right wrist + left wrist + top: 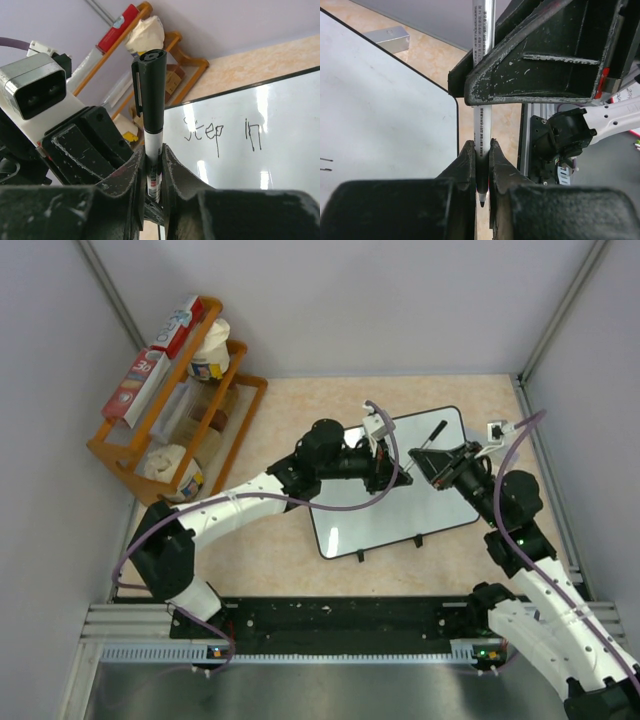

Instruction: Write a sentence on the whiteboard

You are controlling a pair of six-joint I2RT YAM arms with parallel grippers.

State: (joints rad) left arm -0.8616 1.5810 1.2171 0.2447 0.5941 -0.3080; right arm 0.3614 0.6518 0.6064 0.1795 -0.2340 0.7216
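The whiteboard point(370, 520), a flat rectangular glossy white board with a thin black rim and rounded corners, lies tilted on the beige speckled bench point(290, 420), right of centre, with small black clips along its near edge. Thin dark handwritten words point(202, 132) on it read "Step in"; no more writing shows in the right wrist view.

The left fingers point(465, 170) are closed tight on a white-barrelled marker pen point(483, 127), pinching it just above its dark pointed end, which pokes out between them. The right fingers point(125, 175) are also clamped on the same pen, gripping the printed white barrel; the black clipped cap point(152, 85) stands upright above them. Both sets of fingers thus hold one pen, close together. The pen is held clear of the board.

From above, the left arm point(240, 505) stretches from its base at the lower left diagonally across the bench, its wrist over the middle of the board. The right arm point(520, 530) rises from the lower right, bends at the elbow and leans in leftward over the board's right part, meeting the left wrist there.

A small grey metal bar point(390, 39) lies on the bench beyond the board's edge. An orange wooden rack point(250, 383) with boxes and bags stands at the far left corner.
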